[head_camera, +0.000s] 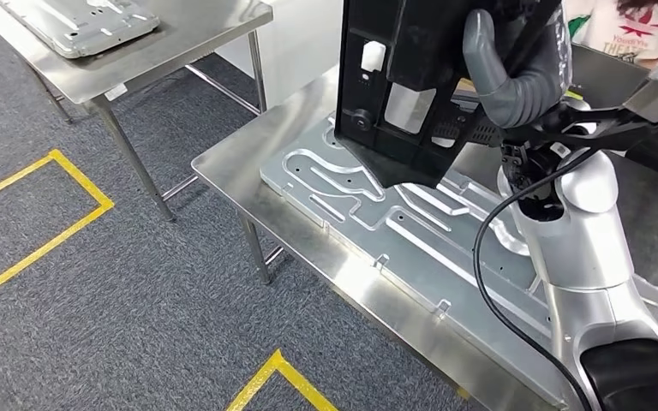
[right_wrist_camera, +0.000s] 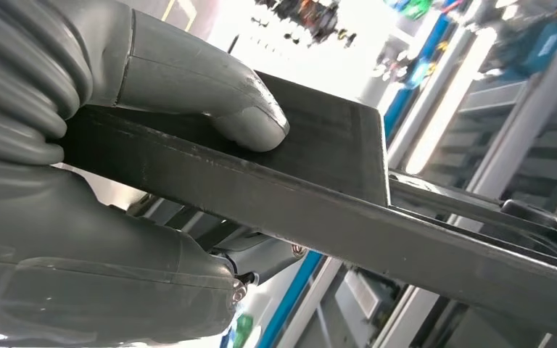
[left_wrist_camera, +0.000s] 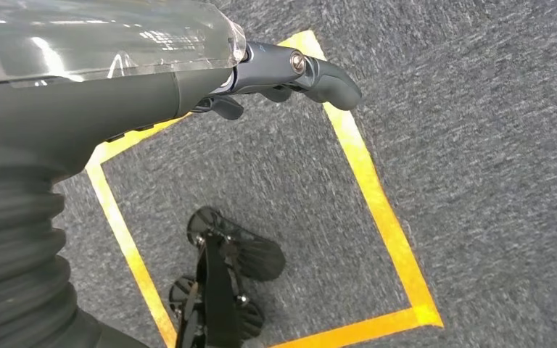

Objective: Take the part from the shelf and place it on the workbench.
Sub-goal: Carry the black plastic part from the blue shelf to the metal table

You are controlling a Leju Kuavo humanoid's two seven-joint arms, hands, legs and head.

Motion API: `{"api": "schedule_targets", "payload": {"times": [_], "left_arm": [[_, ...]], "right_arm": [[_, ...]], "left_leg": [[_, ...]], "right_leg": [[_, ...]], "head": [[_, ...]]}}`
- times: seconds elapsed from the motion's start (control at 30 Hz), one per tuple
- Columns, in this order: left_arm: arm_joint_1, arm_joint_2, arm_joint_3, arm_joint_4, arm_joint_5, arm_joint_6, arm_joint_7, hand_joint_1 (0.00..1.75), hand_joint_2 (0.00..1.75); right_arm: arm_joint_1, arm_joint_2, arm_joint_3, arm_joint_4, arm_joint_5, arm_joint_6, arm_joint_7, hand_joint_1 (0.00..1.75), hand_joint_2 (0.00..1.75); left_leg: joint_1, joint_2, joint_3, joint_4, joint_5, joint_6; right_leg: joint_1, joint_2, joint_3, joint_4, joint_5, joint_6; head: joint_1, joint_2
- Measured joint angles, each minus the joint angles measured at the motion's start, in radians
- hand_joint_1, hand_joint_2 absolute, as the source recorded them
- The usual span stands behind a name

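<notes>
My right hand point(head_camera: 514, 77) is clamped on the black part point(head_camera: 411, 86), thumb on one face, fingers under the edge, so the panel hangs steep and clear above the workbench point(head_camera: 308, 248). Below it lies the grey machined plate point(head_camera: 394, 223), not touched yet. I reckon that's the landing spot, so the part must tip flatter first. My left hand point(left_wrist_camera: 290, 72) hangs over carpet point(left_wrist_camera: 479, 145) and yellow tape point(left_wrist_camera: 377, 196), holding nothing, fingers loosely apart.
</notes>
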Motion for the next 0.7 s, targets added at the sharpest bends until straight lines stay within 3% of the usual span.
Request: {"api": "schedule_targets", "payload": {"times": [0.07,0.13,0.2,0.23,0.27,0.3,0.37,0.43,0.53,0.6,0.67,0.7], "left_arm": [[-0.005,-0.001,0.000,0.000,0.000,-0.002,0.000,0.00,1.75],[-0.005,-0.001,0.000,0.001,-0.003,-0.004,-0.001,0.00,1.75],[-0.003,-0.001,-0.001,0.001,-0.009,-0.006,-0.003,0.00,1.75],[-0.003,0.000,-0.002,0.001,-0.012,-0.007,-0.004,0.00,1.75],[-0.003,0.000,-0.003,0.001,-0.016,-0.009,-0.006,0.00,1.75],[-0.003,0.000,-0.004,0.001,-0.020,-0.011,-0.008,0.00,1.75],[-0.004,0.000,-0.008,0.001,-0.025,-0.017,-0.010,0.00,1.75],[-0.004,0.000,-0.010,0.001,-0.028,-0.020,-0.011,0.00,1.75],[-0.006,0.001,-0.011,0.001,-0.028,-0.021,-0.011,0.00,1.75],[-0.008,0.002,-0.012,0.002,-0.029,-0.021,-0.012,0.00,1.75],[-0.004,0.003,-0.012,0.002,-0.030,-0.021,-0.012,0.00,1.75],[-0.002,0.003,-0.012,0.002,-0.030,-0.021,-0.012,0.00,1.75]], "right_arm": [[-0.002,-0.003,-0.004,0.003,0.028,-0.016,-0.001,1.75,1.75],[-0.004,-0.006,-0.006,0.010,0.042,-0.026,-0.003,1.75,1.75],[0.003,-0.007,-0.007,0.017,0.040,-0.034,-0.009,1.75,1.75],[0.009,-0.009,-0.008,0.020,0.037,-0.040,-0.013,1.75,1.75],[0.015,-0.012,-0.011,0.022,0.033,-0.046,-0.018,1.75,1.75],[0.021,-0.015,-0.015,0.021,0.029,-0.054,-0.023,1.75,1.75],[0.030,-0.023,-0.023,0.013,0.024,-0.071,-0.031,1.75,1.75],[0.041,-0.027,-0.026,0.003,0.023,-0.081,-0.037,1.75,1.75],[0.061,-0.032,-0.027,-0.007,0.024,-0.085,-0.041,1.75,1.75],[0.067,-0.035,-0.028,-0.012,0.025,-0.087,-0.043,1.75,1.75],[0.073,-0.035,-0.027,-0.014,0.025,-0.089,-0.044,1.75,1.75],[0.077,-0.035,-0.027,-0.014,0.025,-0.090,-0.044,1.75,1.75]], "left_leg": [[0.002,0.017,0.003,-0.008,0.005,0.013],[0.001,0.036,0.004,-0.012,0.007,0.021],[0.000,0.056,0.004,-0.012,0.005,0.024],[-0.001,0.066,0.004,-0.011,0.003,0.024],[-0.002,0.076,0.006,-0.011,0.002,0.024],[-0.002,0.085,0.008,-0.011,-0.001,0.023],[-0.006,0.102,0.015,-0.011,-0.006,0.018],[-0.009,0.119,0.021,-0.013,-0.012,0.009],[-0.012,0.142,0.033,-0.015,-0.021,-0.006],[-0.011,0.110,0.018,0.033,-0.055,-0.013],[-0.009,0.065,-0.042,0.161,-0.118,-0.017],[-0.008,0.055,-0.075,0.225,-0.141,-0.019]], "right_leg": [[0.001,-0.035,-0.013,0.025,-0.018,0.011],[0.003,-0.093,-0.063,0.128,-0.071,0.020],[0.000,-0.113,-0.128,0.255,-0.118,0.025],[-0.001,-0.115,-0.144,0.282,-0.118,0.025],[-0.001,-0.117,-0.140,0.268,-0.099,0.024],[0.000,-0.123,-0.114,0.215,-0.066,0.021],[0.011,-0.165,-0.041,0.069,-0.005,0.005],[0.024,-0.192,-0.007,-0.005,0.013,-0.012],[0.024,-0.160,-0.003,-0.016,0.015,-0.027],[0.015,-0.140,0.007,-0.028,0.020,-0.038],[0.012,-0.118,0.011,-0.031,0.021,-0.045],[0.012,-0.105,0.011,-0.029,0.020,-0.046]], "head": [[0.000,0.000],[0.000,0.000],[0.000,0.000],[0.000,0.000],[0.000,0.000],[0.000,0.000],[0.000,0.000],[0.000,0.000],[0.000,0.000],[0.000,0.000],[0.000,0.000],[0.000,0.000]]}}
